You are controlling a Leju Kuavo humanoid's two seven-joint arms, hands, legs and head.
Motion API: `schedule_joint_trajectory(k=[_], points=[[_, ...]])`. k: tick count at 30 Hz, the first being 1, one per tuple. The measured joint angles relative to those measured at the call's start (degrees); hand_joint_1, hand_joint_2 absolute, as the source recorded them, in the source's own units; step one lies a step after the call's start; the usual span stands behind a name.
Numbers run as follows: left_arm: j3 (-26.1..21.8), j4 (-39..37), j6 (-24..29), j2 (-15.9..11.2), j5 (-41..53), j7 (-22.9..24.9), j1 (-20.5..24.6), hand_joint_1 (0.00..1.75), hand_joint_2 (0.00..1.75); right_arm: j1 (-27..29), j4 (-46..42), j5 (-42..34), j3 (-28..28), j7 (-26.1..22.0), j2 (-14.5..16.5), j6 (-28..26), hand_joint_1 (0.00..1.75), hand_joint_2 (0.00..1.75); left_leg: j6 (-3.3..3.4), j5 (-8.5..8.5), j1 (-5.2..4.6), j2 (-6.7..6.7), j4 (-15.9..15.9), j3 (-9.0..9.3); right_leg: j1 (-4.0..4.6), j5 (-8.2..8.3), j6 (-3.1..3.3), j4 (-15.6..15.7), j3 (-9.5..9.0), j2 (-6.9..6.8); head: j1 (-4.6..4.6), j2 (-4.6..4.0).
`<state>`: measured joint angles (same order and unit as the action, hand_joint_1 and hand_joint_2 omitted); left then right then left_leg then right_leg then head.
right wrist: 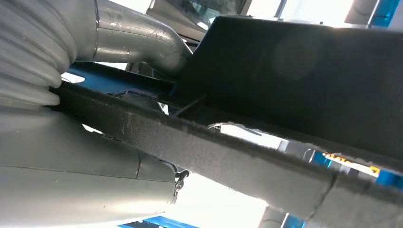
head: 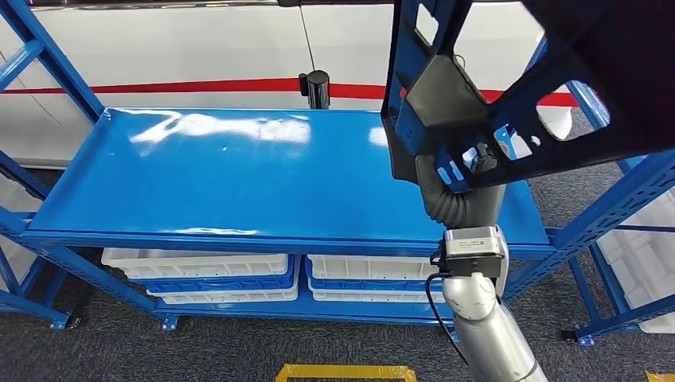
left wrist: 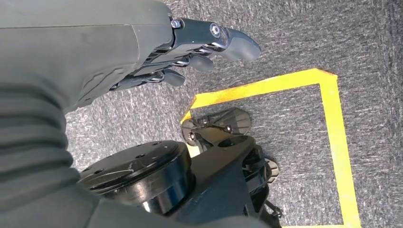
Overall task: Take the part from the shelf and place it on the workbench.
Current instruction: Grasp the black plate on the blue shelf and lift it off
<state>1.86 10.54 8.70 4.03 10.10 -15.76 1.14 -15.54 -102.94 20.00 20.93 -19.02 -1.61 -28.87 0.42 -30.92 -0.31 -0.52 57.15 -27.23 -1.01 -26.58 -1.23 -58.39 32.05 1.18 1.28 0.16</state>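
Observation:
A large black part (head: 557, 79), a flat moulded panel with cut-outs, is lifted at the upper right of the head view, above the right end of the blue shelf top (head: 239, 175). My right hand (head: 462, 171) grips its lower edge from beneath, on a raised arm. The right wrist view shows the thumb (right wrist: 138, 38) lying against the part's dark underside (right wrist: 294, 61), and a felt-edged strip of the part (right wrist: 214, 152) crossing the hand. In the left wrist view, my left hand (left wrist: 142, 52) hangs over the floor and holds nothing, its fingers (left wrist: 209, 42) loosely extended.
The blue top is bare and glossy, with white bins (head: 199, 267) on the level below. A black post (head: 316, 87) stands behind it. Another blue rack (head: 629, 199) stands at the right. Yellow tape (head: 346, 372) marks the grey carpet.

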Motion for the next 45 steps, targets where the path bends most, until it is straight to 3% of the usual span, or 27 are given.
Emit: schedule_joint_trajectory(k=[8,17,23,35,45], points=[[-0.34,0.0,-0.1,0.07,-0.82,-0.3,-0.02,0.0,1.75,0.61,-1.98,-2.56,0.32,-1.64,-0.91,1.49,1.75,1.75,0.0,0.01,0.0,-0.02,0.0,0.0,0.0,0.0,0.0,0.0,0.0,0.0,-0.01,-0.01],[-1.64,0.0,2.43,0.1,-0.79,-2.1,-0.1,0.0,1.75,4.47,-11.24,-10.29,3.2,-5.17,-5.18,6.19,1.75,1.75,0.01,-0.02,-0.01,-0.02,0.0,-0.1,-0.01,-0.01,-0.01,0.01,0.05,0.0,-0.01,0.0],[1.1,0.02,0.11,0.1,6.01,-1.98,0.86,0.0,1.75,3.48,-10.63,-22.81,8.2,-1.07,-6.89,16.83,1.75,1.75,0.01,0.0,0.0,0.01,-0.01,-0.13,-0.01,0.02,-0.01,0.01,0.03,0.01,0.01,-0.01],[1.48,0.14,-0.26,-1.57,4.86,1.13,3.28,0.0,1.75,-11.58,5.39,-34.28,15.47,6.58,-0.68,23.28,1.75,1.75,-0.03,0.09,0.11,-0.05,-0.01,-0.05,0.07,0.03,-0.03,-0.03,0.0,0.0,0.0,0.0],[1.36,0.17,-0.14,-4.1,5.62,3.43,4.29,0.0,1.75,-15.91,14.28,-37.95,16.92,7.98,2.79,23.04,1.75,1.75,-0.02,0.08,0.06,-0.04,0.01,-0.08,0.02,0.03,-0.03,-0.01,0.01,-0.01,-0.01,0.0]])
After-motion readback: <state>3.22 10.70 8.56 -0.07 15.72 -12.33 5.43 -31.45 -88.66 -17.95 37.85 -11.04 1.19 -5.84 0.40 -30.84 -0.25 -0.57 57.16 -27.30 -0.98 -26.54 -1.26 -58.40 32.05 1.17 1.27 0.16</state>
